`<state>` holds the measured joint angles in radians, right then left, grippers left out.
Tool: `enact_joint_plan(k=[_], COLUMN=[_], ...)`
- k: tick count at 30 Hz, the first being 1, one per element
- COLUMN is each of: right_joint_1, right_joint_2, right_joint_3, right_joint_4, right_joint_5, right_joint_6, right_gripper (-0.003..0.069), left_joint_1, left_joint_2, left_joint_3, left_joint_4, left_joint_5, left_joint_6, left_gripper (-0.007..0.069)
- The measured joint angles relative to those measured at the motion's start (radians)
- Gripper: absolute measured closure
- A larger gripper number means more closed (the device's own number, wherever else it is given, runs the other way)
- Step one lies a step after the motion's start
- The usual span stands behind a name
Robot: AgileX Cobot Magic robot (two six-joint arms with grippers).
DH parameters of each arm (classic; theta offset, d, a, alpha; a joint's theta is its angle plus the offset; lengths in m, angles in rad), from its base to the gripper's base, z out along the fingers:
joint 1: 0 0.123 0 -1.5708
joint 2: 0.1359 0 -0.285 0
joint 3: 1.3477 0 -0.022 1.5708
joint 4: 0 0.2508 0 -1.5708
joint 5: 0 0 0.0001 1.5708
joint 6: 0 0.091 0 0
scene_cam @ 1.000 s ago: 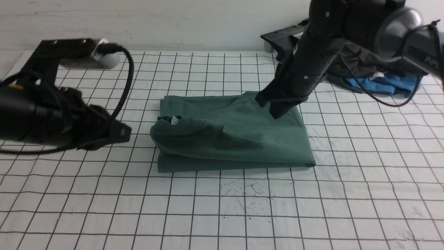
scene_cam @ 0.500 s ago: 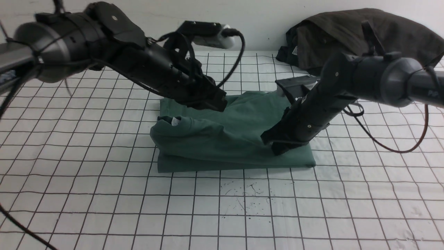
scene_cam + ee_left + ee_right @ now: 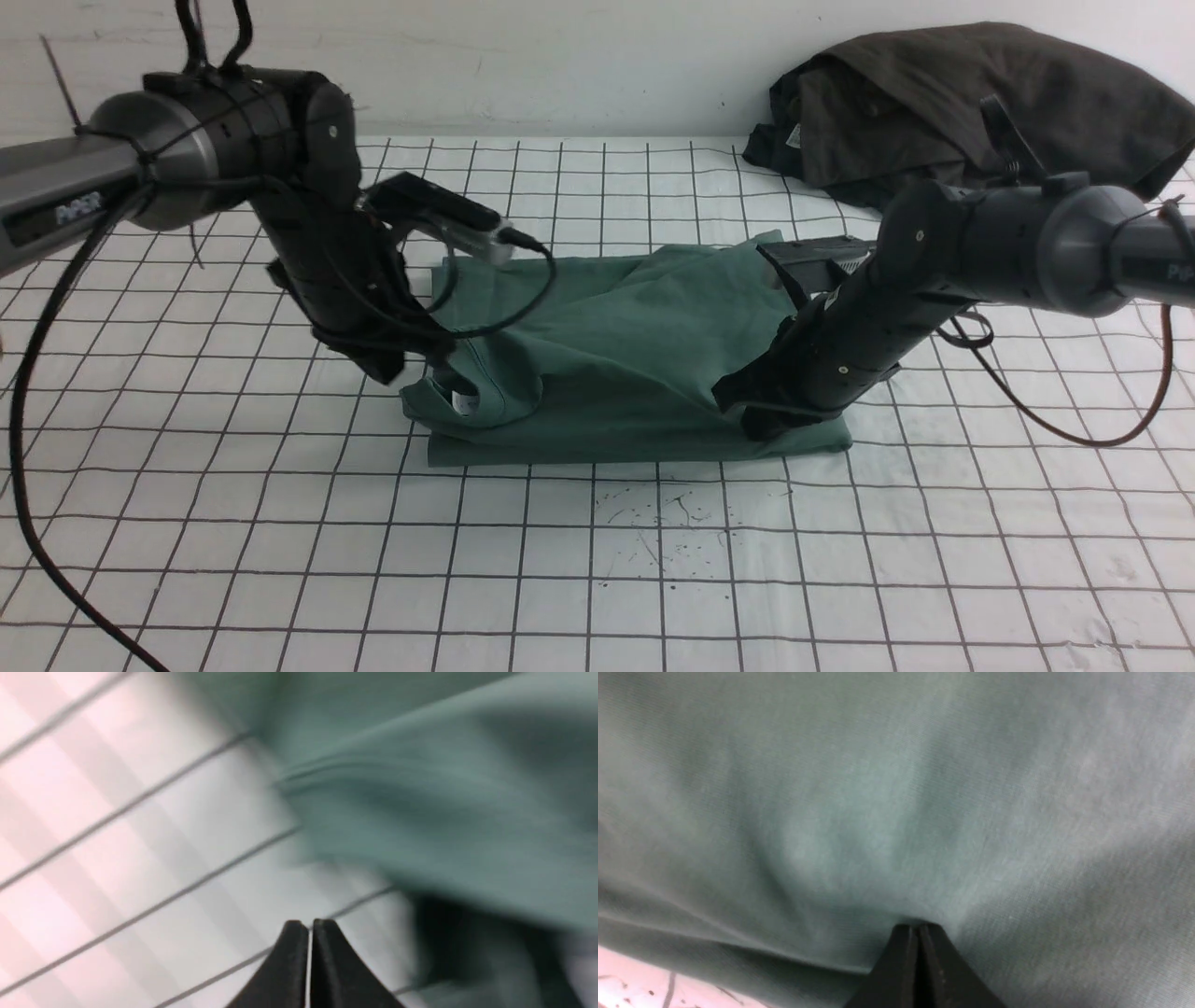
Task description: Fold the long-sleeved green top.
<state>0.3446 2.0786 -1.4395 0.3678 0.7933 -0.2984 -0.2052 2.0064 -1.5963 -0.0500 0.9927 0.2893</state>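
The green long-sleeved top lies folded in a rough rectangle in the middle of the gridded table. Its ribbed collar with the white label is at the front left. My left gripper is shut and empty, just left of the collar; in the left wrist view its fingertips are over bare table beside the green cloth. My right gripper is at the top's front right corner. In the right wrist view it is shut, with the cloth puckered at its tips.
A dark brown-grey bundled garment lies at the back right against the wall. The white gridded table has ink specks in front of the top. My left arm's cable loops over the top's back left part.
My left gripper swung from the top's back middle to its front left, by the collar. The upper layer and collar slid toward the front. My right gripper moved slightly forward and down.
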Motion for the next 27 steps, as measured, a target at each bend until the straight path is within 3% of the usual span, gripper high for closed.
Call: enact_joint_plan(k=[4,11,15,17,19,20,22,25,27], right_joint_1=[-0.003,-0.01,-0.01,-0.01,-0.01,-0.01,-0.01,-0.01,-0.01], right_joint_2=[0.0,0.001,0.002,0.002,0.002,0.002,0.002,0.002,0.002], right_joint_3=[0.0,0.005,0.007,0.007,0.007,0.007,0.007,0.008,0.008], right_joint_4=[0.028,0.116,0.136,0.139,0.139,0.139,0.139,0.139,0.139], right_joint_5=[0.0,0.0,0.0,0.0,-0.001,-0.001,-0.001,-0.002,-0.002], right_joint_6=[-0.038,-0.153,-0.176,-0.178,-0.18,-0.18,-0.18,-0.181,-0.181], right_gripper=[0.0673,0.0673,0.0673,0.0673,0.0673,0.0673,0.0673,0.0673,0.0673], left_joint_1=[0.049,0.049,0.062,0.068,0.075,0.075,0.075,0.075,0.075], left_joint_2=[-0.057,-0.058,-0.015,-0.005,0.022,0.022,0.049,0.074,0.086], left_joint_3=[-0.006,-0.01,-0.01,-0.01,-0.01,-0.01,-0.01,-0.01,-0.01], left_joint_4=[-0.017,-0.323,-0.431,-0.444,-0.453,-0.453,-0.461,-0.469,-0.477], left_joint_5=[-0.019,-0.028,-0.025,-0.021,-0.001,-0.001,0.003,-0.004,-0.029], left_joint_6=[-0.071,0.016,0.05,0.052,0.052,0.052,0.051,0.05,0.055], left_gripper=[0.0631,0.062,0.0499,0.0451,0.0336,0.0336,0.0259,0.0242,0.0281])
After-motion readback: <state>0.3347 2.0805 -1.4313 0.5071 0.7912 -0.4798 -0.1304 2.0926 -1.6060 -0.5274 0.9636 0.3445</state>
